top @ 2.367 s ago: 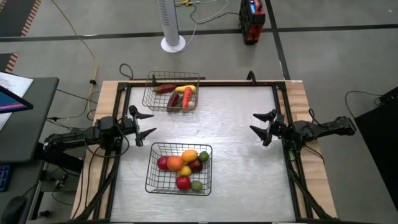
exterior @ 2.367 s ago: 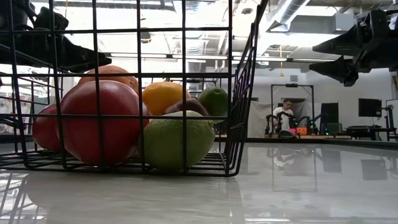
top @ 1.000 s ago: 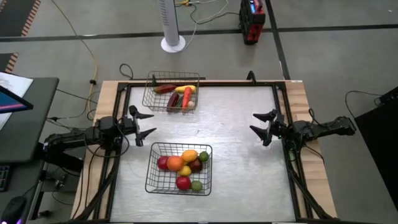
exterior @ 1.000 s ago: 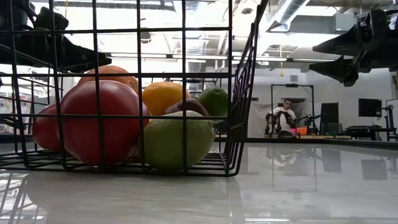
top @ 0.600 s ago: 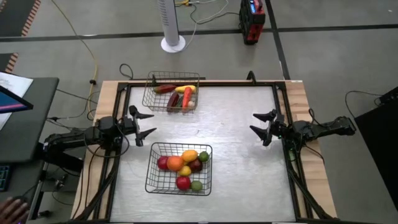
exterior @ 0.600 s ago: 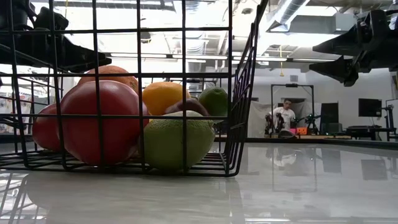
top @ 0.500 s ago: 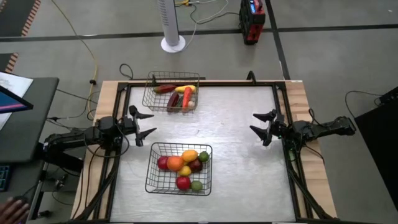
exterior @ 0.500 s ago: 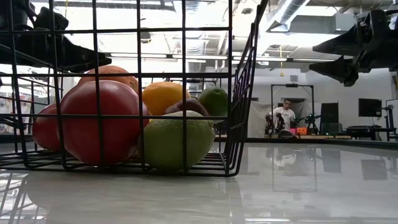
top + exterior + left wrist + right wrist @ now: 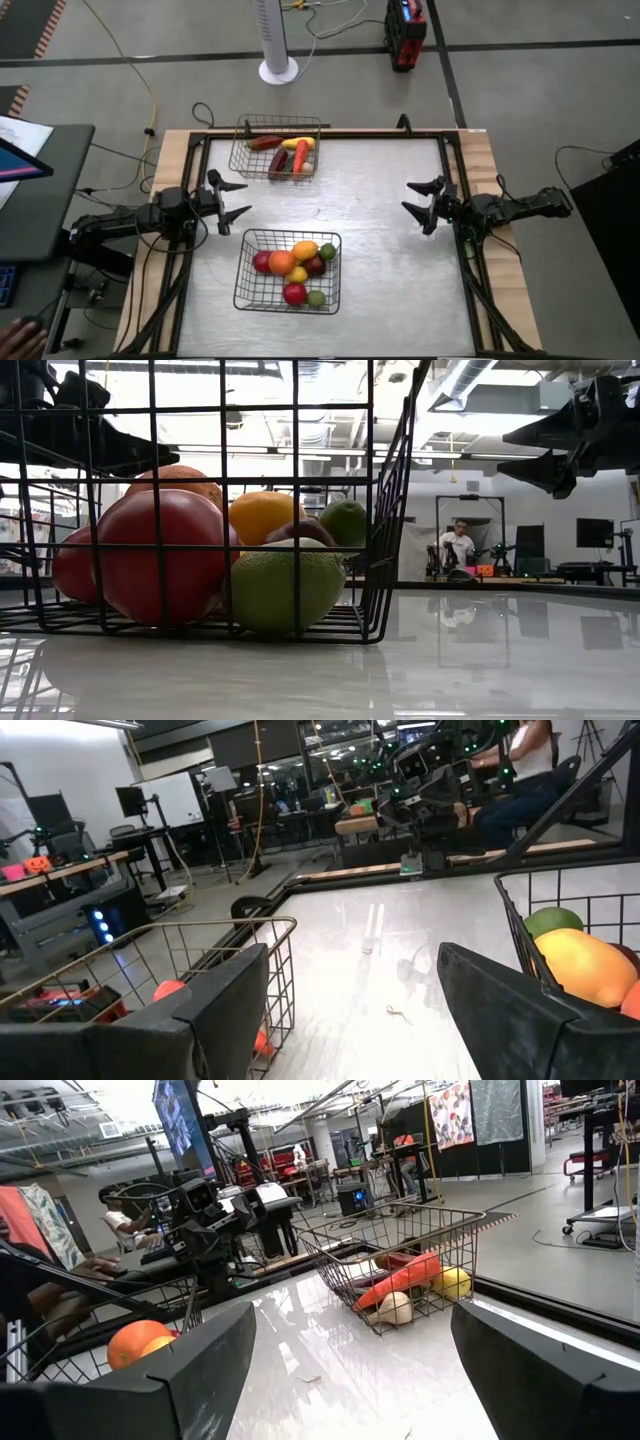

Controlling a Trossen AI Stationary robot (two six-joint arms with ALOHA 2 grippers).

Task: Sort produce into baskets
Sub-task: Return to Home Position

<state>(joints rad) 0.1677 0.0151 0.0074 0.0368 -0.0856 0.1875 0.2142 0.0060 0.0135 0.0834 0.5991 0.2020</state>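
Observation:
A wire basket (image 9: 288, 270) near the table's front holds round produce: red, orange, yellow and green pieces (image 9: 292, 264); it fills the low view (image 9: 210, 510). A smaller wire basket (image 9: 276, 148) at the far edge holds long red, dark red and yellow pieces (image 9: 290, 153), seen also in the right wrist view (image 9: 400, 1275). My left gripper (image 9: 236, 198) is open and empty at the table's left side, above the table. My right gripper (image 9: 415, 200) is open and empty at the right side.
A black frame (image 9: 320, 134) runs around the table's edges. Bare tabletop (image 9: 385, 250) lies between the two grippers and right of the baskets. A white fan stand (image 9: 278, 70) and a red box (image 9: 405, 35) stand on the floor beyond the far edge.

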